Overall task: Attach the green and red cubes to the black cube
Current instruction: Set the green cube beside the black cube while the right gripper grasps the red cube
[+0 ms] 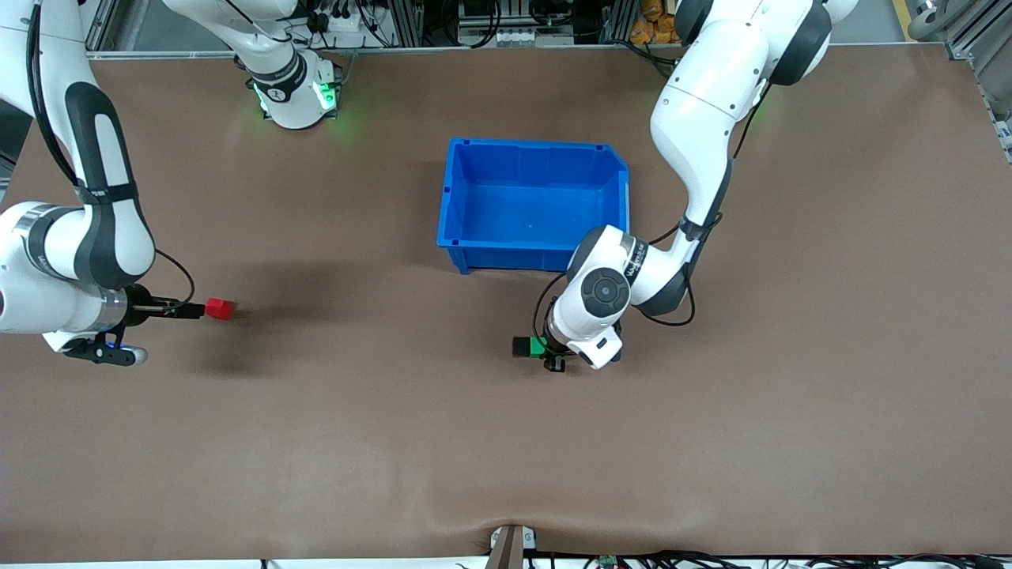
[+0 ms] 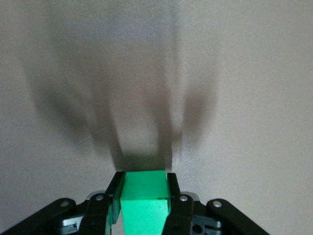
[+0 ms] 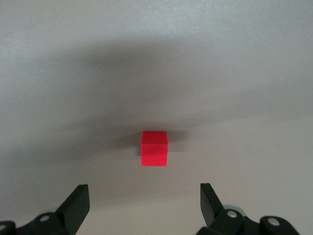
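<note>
My left gripper (image 1: 544, 349) (image 2: 144, 179) is shut on the green cube (image 1: 538, 344) (image 2: 145, 205), low over the mat a little nearer the front camera than the blue bin. The black cube (image 1: 521, 346) sits flush against the green one, on its side toward the right arm's end; it shows only in the front view. The red cube (image 1: 220, 308) (image 3: 154, 148) lies alone on the mat near the right arm's end. My right gripper (image 1: 190, 310) (image 3: 144, 200) is open just short of it, the fingertips (image 3: 78, 203) spread wide and apart from the cube.
An empty blue bin (image 1: 538, 147) stands mid-table, toward the robots' bases from the left gripper. The right arm's base (image 1: 296, 95) is at the table's back edge. The brown mat has a small bracket (image 1: 506, 523) at its front edge.
</note>
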